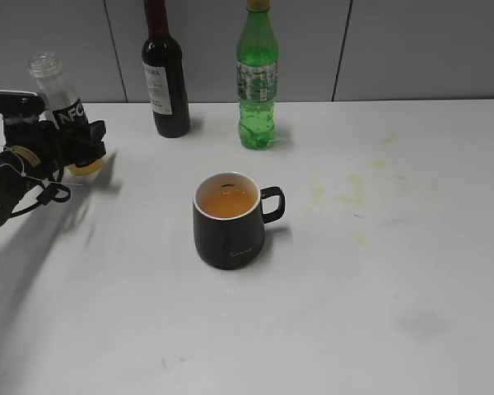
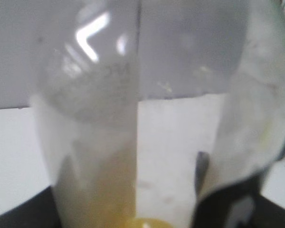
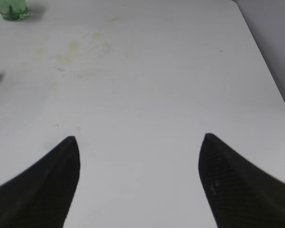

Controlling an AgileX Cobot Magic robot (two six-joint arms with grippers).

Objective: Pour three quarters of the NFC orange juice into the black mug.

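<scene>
Stretching wide across the lower and right parts of the frame, bare table [image 1: 379,329] is being left open around the black mug [image 1: 229,222], which is being seen at centre holding orange liquid. At upper left, close to the table's edge, the NFC orange juice [image 1: 62,111] is being clamped upright by the left gripper [image 1: 62,152]. The right gripper [image 3: 138,180] is being held apart, gripping nothing, above stained tabletop.

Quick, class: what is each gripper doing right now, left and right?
Left gripper: closed around the NFC orange juice bottle, nearly empty, upright.
Right gripper: open, holding nothing, above the bare table.
</scene>
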